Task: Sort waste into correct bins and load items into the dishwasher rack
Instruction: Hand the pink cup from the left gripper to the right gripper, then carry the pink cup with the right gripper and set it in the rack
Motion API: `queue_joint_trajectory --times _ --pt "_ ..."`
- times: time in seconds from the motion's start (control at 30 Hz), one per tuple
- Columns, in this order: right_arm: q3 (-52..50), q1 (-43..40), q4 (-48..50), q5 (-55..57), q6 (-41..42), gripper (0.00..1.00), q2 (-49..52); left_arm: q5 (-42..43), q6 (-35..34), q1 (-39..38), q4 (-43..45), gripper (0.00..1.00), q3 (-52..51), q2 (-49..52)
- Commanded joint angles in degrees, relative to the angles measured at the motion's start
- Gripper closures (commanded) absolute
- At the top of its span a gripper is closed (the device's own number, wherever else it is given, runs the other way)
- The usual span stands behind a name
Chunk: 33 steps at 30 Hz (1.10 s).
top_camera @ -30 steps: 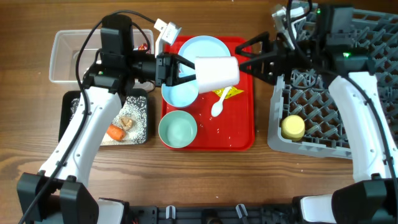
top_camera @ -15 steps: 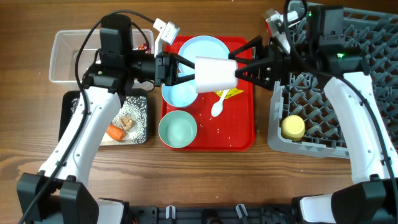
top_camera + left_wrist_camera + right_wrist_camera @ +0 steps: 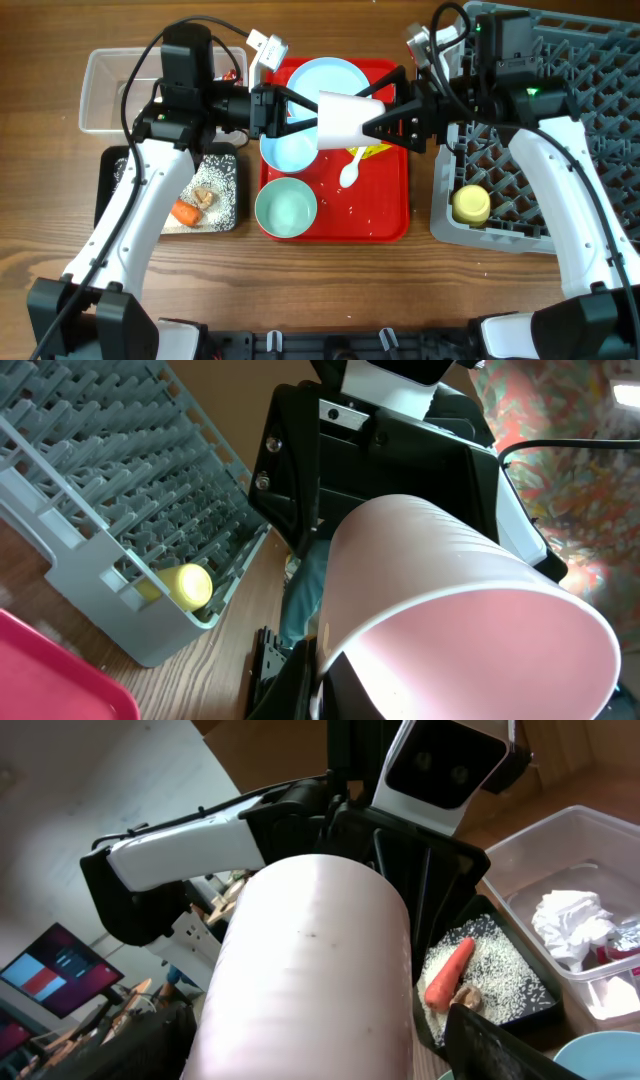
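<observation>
Overhead, the pink cup (image 3: 348,120) hangs on its side above the red tray (image 3: 395,215), between the two arms. The left gripper (image 3: 312,112) is clamped shut on the cup's rim. The right gripper (image 3: 378,118) stands wide, one finger on each side of the cup's closed end. It does not look to have closed, and I cannot tell whether its pads touch the cup. This reads as a handover toward the rack (image 3: 500,238).

Done, as far as can be seen:
- The yellow cup (image 3: 471,205) lies in the rack's near corner.
- The carrot (image 3: 185,212) and food lump (image 3: 205,196) sit on scattered rice in the black tray (image 3: 110,165).
- The napkin (image 3: 568,915) and a red wrapper (image 3: 605,958) lie in the clear tub (image 3: 105,90).

Left to do:
- The plate (image 3: 325,78), upper bowl (image 3: 285,152), lower bowl (image 3: 286,208) and spoon (image 3: 350,172) are all on the red tray.
- A yellow wrapper (image 3: 372,150) lies partly under the cup, and loose rice grains (image 3: 350,212) lie near the tray's front edge.

I judge the task to be roughly half done: most waste is sorted, but only one item is racked.

No brand, label or legible writing shows. The right wrist view catches a far-off screen, but nothing on it can be read.
</observation>
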Motion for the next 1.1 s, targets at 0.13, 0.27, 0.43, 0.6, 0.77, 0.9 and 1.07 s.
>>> queue_joint_trajectory --times 0.13,0.27,0.43,0.6,0.77,0.9,1.07 --pt "0.13 2.75 -0.04 2.56 -1.53 0.18 0.52 -0.37 1.05 0.09 0.24 0.96 0.28 -0.31" --pt "0.13 2.97 -0.04 2.71 -1.53 0.22 0.52 -0.37 1.07 0.09 0.22 0.96 0.28 -0.31" --pt "0.13 2.97 -0.02 2.75 -1.53 0.31 0.52 -0.37 1.07 0.09 0.22 0.96 0.28 -0.31" --pt "0.13 2.95 0.0 3.34 -1.53 0.36 0.52 -0.63 1.07 0.09 0.2 0.96 0.28 -0.31" --pt "0.13 2.95 0.37 4.92 -1.36 0.36 0.52 -1.27 1.07 0.09 0.17 0.68 0.28 -0.31" --pt "0.13 2.91 0.42 6.8 -1.33 0.36 0.52 -2.29 1.05 0.09 0.15 0.67 0.28 -0.31" --pt "0.13 0.13 0.46 9.92 -1.05 0.36 0.52 -2.34 1.07 0.09 0.15 0.65 0.28 -0.31"
